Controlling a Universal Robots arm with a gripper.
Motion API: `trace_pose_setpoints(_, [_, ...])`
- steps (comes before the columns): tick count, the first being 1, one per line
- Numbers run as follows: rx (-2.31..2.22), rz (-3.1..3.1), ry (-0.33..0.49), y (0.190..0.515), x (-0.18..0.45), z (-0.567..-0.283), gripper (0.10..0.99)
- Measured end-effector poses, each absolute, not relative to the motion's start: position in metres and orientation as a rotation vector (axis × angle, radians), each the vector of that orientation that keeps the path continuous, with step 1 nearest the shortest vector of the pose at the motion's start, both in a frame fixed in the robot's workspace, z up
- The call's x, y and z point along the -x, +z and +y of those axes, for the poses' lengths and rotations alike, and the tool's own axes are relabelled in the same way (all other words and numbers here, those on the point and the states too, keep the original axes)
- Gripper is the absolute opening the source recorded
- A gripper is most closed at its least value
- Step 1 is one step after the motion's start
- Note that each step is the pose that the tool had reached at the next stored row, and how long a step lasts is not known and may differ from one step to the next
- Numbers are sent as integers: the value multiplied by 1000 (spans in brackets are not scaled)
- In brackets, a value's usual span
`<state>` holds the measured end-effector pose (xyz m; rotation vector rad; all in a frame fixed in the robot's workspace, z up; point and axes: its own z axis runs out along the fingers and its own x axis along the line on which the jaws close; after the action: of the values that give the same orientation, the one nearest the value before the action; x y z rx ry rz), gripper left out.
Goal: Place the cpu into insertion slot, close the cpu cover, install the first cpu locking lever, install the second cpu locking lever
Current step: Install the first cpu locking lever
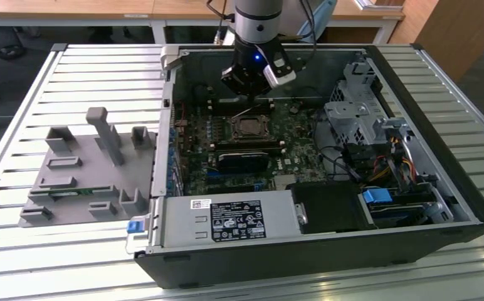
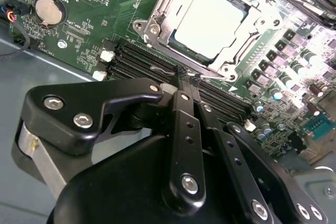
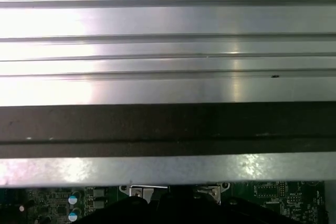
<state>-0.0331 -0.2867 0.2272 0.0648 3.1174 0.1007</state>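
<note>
The cpu (image 2: 212, 17) lies flat in the insertion slot on the green motherboard, its pale metal face up, and shows as a small square (image 1: 248, 128) in the exterior view. The silvery cpu cover (image 2: 161, 11) is down around it and hides most of the slot. A thin wire locking lever (image 2: 163, 68) sticks out beside the socket. My gripper (image 2: 184, 76) is shut, its tips touching that lever's end; the wire is not clamped. In the exterior view the gripper (image 1: 249, 95) hangs inside the case just behind the socket.
Black memory slots (image 2: 142, 59) and a coin battery (image 2: 48, 10) lie near the fingers. The open case holds a grey power-supply box (image 1: 225, 219) and a drive cage (image 1: 355, 119). A grey fixture (image 1: 91, 169) sits on the slatted table. The case wall (image 3: 168, 124) runs close by.
</note>
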Motion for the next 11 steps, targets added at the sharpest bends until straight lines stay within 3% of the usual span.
trace_pose_setpoints(11, [-65, 3117, 101, 223, 29, -284, 106])
